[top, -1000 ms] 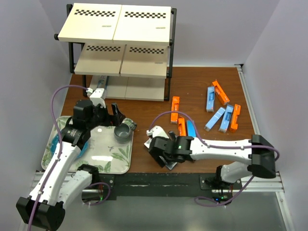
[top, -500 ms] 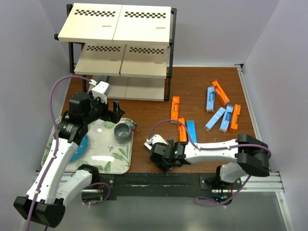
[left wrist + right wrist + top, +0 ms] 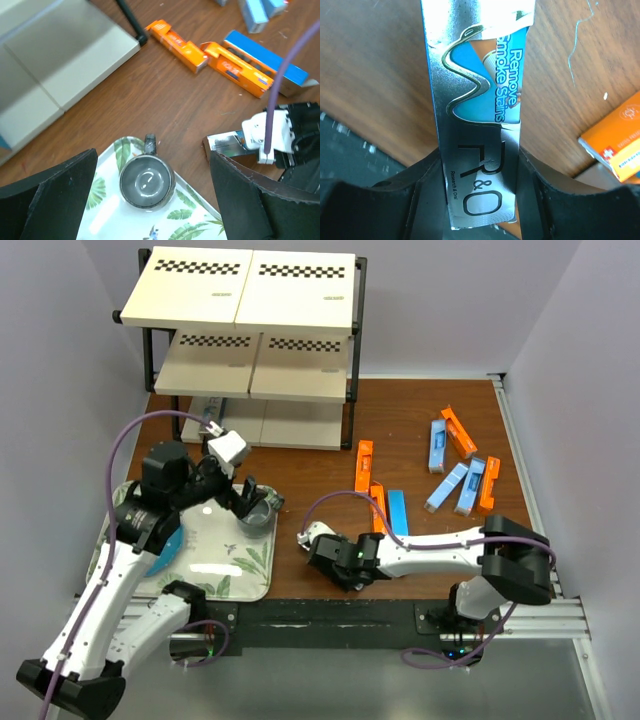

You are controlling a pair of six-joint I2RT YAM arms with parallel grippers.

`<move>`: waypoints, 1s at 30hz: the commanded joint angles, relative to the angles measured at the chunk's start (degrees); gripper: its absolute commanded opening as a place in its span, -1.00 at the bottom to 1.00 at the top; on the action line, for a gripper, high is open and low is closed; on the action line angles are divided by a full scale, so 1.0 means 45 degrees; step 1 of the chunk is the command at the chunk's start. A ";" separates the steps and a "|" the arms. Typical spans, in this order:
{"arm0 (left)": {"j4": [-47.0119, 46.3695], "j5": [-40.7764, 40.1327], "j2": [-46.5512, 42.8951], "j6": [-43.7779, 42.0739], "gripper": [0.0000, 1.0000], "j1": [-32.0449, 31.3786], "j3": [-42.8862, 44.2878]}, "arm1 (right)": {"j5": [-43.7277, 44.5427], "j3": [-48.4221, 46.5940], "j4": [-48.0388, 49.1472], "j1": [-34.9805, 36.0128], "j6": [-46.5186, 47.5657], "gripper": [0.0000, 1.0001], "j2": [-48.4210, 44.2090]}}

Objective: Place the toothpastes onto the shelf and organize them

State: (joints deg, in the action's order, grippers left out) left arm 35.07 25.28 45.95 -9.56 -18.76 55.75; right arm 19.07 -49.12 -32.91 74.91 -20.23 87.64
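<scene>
Right wrist view only: the right gripper (image 3: 479,160) is seen pinched on the metallic toothpaste box (image 3: 475,95), fingers pressed on both long sides near one end, and "Remove Smoke Stains" can be read. The long axis runs straight out from the gripper, over the bench (image 3: 380,75) by its front edge. In the top view that box is almost wholly hidden under the right gripper (image 3: 335,565). Contact with the bench cannot be told. In the left wrist view its free end (image 3: 225,144) is shown poking out toward the tray (image 3: 112,150).

The right arm is laid low across the bench, reaching left from its base. The left arm is raised, elbow bent, with the left gripper (image 3: 154,152) spread wide above the grey cup (image 3: 147,181) on the tray's corner.

Mid-bench, two orange boxes (image 3: 364,465) are set end to end with a blue box (image 3: 397,510) just beside, long axes pointed roughly toward the back. Further right, five more toothpaste boxes (image 3: 471,485) are clustered loosely. The shelf (image 3: 250,330) is set at the back left.
</scene>
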 commanded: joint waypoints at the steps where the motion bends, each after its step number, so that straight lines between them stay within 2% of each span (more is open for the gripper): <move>1: -0.0079 0.1724 -0.0563 -0.1818 1.00 -0.0381 -0.0219 | -0.0506 -0.0977 -0.0753 -0.0065 0.1173 -0.45 -0.1543; 7: 0.0448 0.2818 -0.0760 -0.3206 0.99 -0.0751 -0.0494 | -0.0702 -0.2109 -0.2217 -0.0066 0.2384 -0.51 -0.3184; 10: 0.0702 0.4067 -0.0506 -0.3695 0.99 -0.0889 -0.0299 | -0.1091 -0.2831 -0.2823 -0.0066 0.3009 -0.51 -0.3770; 20: 0.1502 0.7661 0.1698 -0.5041 0.98 -0.1513 0.0872 | -0.2108 -0.4415 -0.4211 -0.0183 0.4046 -0.57 -0.4162; 24: 0.2264 0.7723 0.2638 -0.5550 0.95 -0.2294 0.1361 | -0.2265 -0.4689 -0.4309 -0.0222 0.4027 -0.57 -0.4181; 30: 0.3104 0.6747 0.3830 -0.6019 0.91 -0.3641 0.1733 | -0.2129 -0.4806 -0.4192 -0.0281 0.4026 -0.57 -0.4338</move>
State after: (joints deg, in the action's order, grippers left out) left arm 45.56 56.34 61.12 -33.32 -32.16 61.01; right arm 10.26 -67.57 -52.38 74.04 -3.38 70.06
